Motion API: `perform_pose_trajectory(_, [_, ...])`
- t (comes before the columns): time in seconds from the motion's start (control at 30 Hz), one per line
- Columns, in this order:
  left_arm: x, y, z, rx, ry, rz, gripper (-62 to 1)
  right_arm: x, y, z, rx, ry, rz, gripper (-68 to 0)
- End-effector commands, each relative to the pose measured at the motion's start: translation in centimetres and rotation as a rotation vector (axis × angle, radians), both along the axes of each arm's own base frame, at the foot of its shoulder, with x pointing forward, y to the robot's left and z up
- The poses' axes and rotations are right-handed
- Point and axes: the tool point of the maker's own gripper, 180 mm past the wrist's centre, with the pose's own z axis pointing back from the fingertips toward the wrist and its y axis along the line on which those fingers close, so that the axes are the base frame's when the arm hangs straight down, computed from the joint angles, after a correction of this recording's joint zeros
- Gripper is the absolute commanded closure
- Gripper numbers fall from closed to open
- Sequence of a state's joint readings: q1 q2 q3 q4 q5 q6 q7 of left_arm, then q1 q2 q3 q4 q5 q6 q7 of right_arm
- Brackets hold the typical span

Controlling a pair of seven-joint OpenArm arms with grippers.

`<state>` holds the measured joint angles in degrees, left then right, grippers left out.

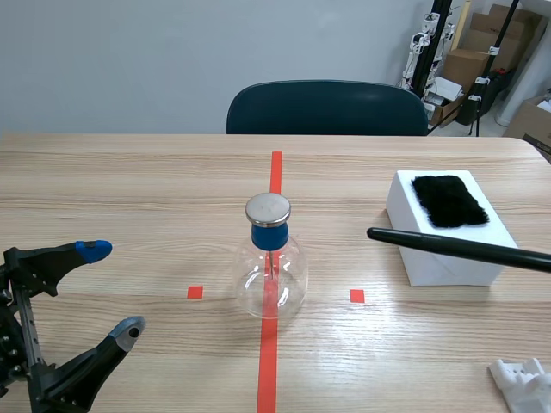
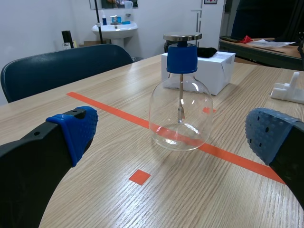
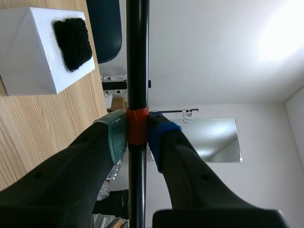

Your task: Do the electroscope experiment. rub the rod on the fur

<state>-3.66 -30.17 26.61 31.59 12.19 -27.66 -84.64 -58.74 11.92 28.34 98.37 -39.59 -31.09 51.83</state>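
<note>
The right hand (image 3: 137, 135) grips the smooth black rod (image 1: 456, 248) at its orange band, near the shaggy black fur (image 1: 448, 200) on a white box (image 1: 439, 267); the left hand (image 1: 112, 288) stands wide open, empty, near the round glass flask (image 1: 270, 275) on the tabletop (image 1: 129, 189).

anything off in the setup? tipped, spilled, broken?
Nothing stands out. The electroscope stands upright on the tape line, cap and disc seated. The fur lies flat on the white box. The right gripper clamps the rod at its orange band, clear of the fur; the left gripper is open, empty.
</note>
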Motion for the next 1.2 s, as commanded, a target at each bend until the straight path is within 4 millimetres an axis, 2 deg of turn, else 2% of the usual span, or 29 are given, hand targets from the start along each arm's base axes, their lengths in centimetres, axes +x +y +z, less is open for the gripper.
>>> perform_pose_trajectory(0.0, [0.24, 0.18, 0.71, -0.018, -0.022, 0.003, -62.3, 0.39, -0.29, 0.76, -0.013, -0.03, 0.003, -0.4])
perform_pose_trajectory(1.17, [0.24, 0.18, 0.71, -0.018, -0.022, 0.003, -62.3, 0.28, 0.11, 0.76, -0.012, -0.03, 0.026, -0.4])
